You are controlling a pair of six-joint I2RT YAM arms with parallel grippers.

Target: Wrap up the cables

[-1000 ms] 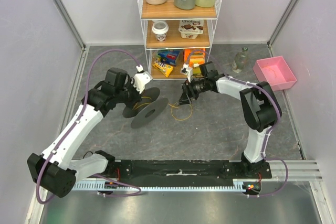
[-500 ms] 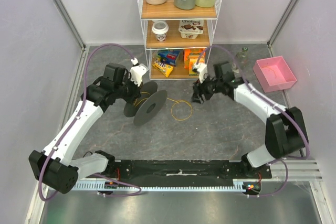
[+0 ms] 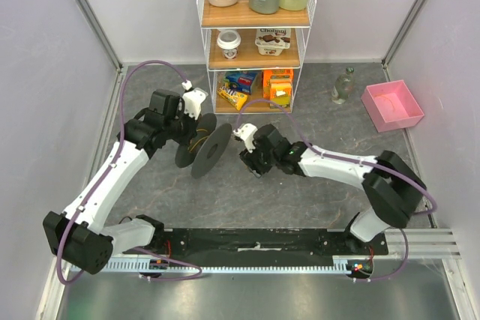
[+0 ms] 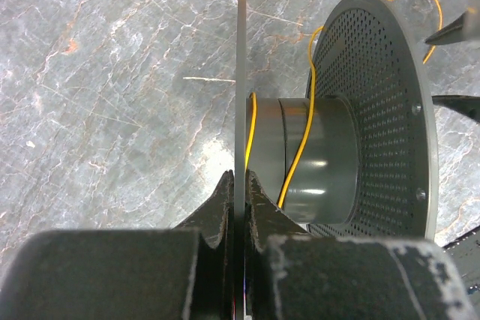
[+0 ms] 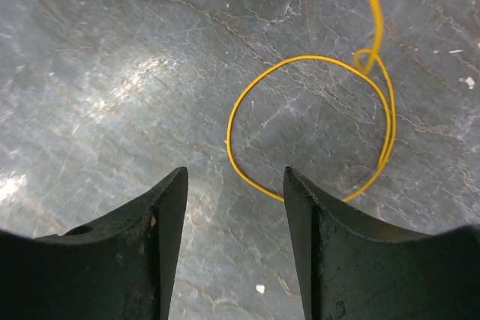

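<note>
One yellow-orange cable (image 5: pixel 229 129), thin and pliant. At one end, a single round loop lying flat on the desk (image 5: pixel 90 73) just beyond the right tool (image 5: pixel 234 179), with one strand leading away to the far side. At the other end, a few loose turns over the smooth hub of one dark grey spool (image 4: pixel 319 155). Two round flanges on that spool: one perforated with fine holes, the other thin and seen edge-on.

Left tool (image 4: pixel 240 189) pinched tight on the thin flange's rim, holding the spool on edge. Right tool spread wide, gripping nothing, its dark curved fingers low over the grey marbled surface.

Against the far wall, one white wire shelf (image 3: pixel 255 19) in three tiers: three bottles on top, two tubs in the middle, bright snack packs below. At far right, one pink square tray (image 3: pixel 392 104) and one small clear bottle (image 3: pixel 343 86).
</note>
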